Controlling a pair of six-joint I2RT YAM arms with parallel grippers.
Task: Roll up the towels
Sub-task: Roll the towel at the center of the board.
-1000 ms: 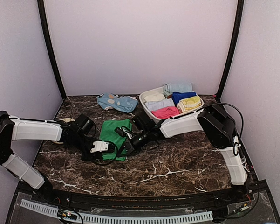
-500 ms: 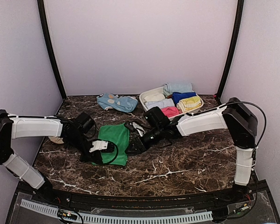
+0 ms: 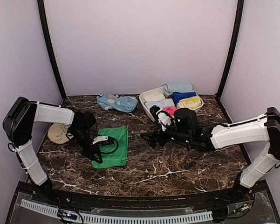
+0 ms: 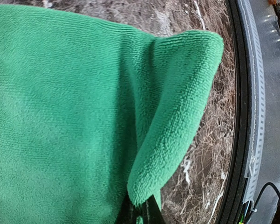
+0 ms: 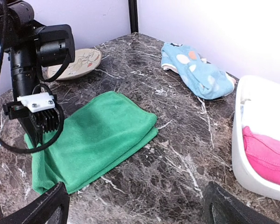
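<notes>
A bright green towel [image 3: 113, 145] lies folded double on the marble table, left of centre. My left gripper [image 3: 98, 157] stands at the towel's near left corner, shut on a lifted fold of the edge [image 4: 177, 116]; its dark fingertips [image 4: 151, 215] pinch the cloth at the bottom of the left wrist view. My right gripper [image 3: 149, 139] hovers to the right of the towel, open and holding nothing. In the right wrist view the green towel [image 5: 95, 137] lies ahead and left, and the left gripper [image 5: 37, 140] is at its left end.
A white basket [image 3: 146, 103] with several rolled cloths stands at the back right; its wall [image 5: 244, 158] is near my right gripper. A light blue spotted cloth [image 3: 116, 101] lies at the back. A tan leaf-print disc [image 3: 58, 133] sits at the left.
My right gripper has opened, let go of the green towel and drawn back to the right. The left gripper stayed shut on the towel and turned at its near left corner.
</notes>
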